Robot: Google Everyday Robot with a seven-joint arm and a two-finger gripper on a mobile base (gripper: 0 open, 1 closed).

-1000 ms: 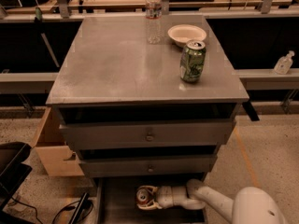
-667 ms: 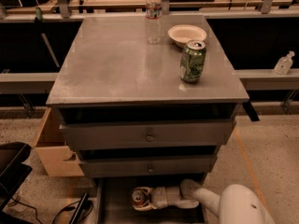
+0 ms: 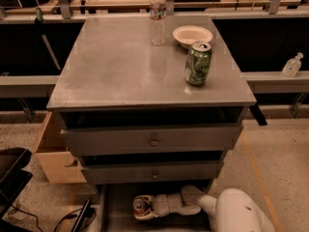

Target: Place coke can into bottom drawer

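Observation:
The coke can (image 3: 140, 206) is a small red-orange can with a silver top, seen from above inside the open bottom drawer (image 3: 112, 217), at the lower middle of the camera view. My gripper (image 3: 141, 208) reaches in from the right, low inside the drawer, and is opening around the can, with pale fingers (image 3: 147, 215) wrapped around its sides. The white arm (image 3: 231, 211) runs off to the lower right. The drawer's floor is mostly hidden by the frame's bottom edge.
Two closed upper drawers with small knobs (image 3: 154, 142) sit above. On the cabinet top (image 3: 116, 66) stand a green can (image 3: 198, 63), a white bowl (image 3: 192, 35) and a clear water bottle (image 3: 157, 14). A cardboard box (image 3: 50, 156) sits left of the cabinet.
My gripper with the coke can has moved a little to the left inside the bottom drawer, and the arm has reached further in.

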